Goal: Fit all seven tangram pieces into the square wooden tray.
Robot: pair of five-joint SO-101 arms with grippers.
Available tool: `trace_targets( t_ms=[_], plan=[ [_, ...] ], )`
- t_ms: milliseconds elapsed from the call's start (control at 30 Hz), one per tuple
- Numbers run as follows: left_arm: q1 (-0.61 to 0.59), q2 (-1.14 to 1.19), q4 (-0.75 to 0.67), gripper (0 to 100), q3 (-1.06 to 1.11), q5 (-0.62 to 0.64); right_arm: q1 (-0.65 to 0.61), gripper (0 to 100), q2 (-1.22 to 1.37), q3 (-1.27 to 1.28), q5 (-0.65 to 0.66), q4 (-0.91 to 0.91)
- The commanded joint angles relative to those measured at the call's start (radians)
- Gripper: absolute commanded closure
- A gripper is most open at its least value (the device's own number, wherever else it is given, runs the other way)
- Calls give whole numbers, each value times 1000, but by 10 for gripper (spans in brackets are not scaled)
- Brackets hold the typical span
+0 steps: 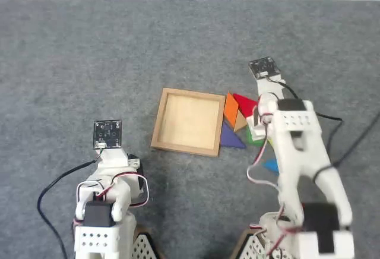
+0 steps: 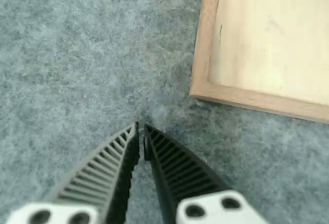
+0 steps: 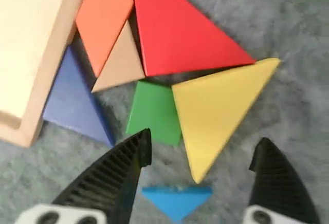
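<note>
Tangram pieces: all seven are lying on the grey carpet [image 1: 89,51], mostly bunched at the tray's 3 o'clock in the high view
Tray: square wooden tray [image 1: 159,119] sits mid-table, and inside is just bare wood
Touching the rim: orange parallelogram [image 3: 105,21] and dark blue triangle [image 3: 72,100] both sit right against the tray's edge
Middle of the bunch: tan triangle [image 3: 122,62] is wedged between the orange one and the big red triangle [image 3: 177,29]
Outer bunch: green square [image 3: 153,112] sits edge to edge with the yellow triangle [image 3: 218,106]
Loner: small light blue triangle [image 3: 177,198] is off on its own, roughly 4 o'clock from the tray
Right gripper: right gripper [image 3: 204,144] is spread wide and holding nothing, hanging over the yellow triangle's tip
Left gripper: left gripper [image 2: 141,131] is pinched closed on nothing, over bare carpet near the tray's corner, around 8 o'clock from the tray
</note>
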Motion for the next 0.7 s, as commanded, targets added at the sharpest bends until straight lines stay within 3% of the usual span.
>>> trace_targets(
  t_ms=[0, 400, 667],
  plan=[
    [-6, -20, 2, 986, -13, -11, -30, 676, 104, -78, -43, -79],
    [-6, -20, 2, 986, -13, -11, 31, 677, 226, -78, -46, -179],
    [-6, -20, 2, 986, -13, -11, 59, 677, 229, -103, -181, -211]
  ],
)
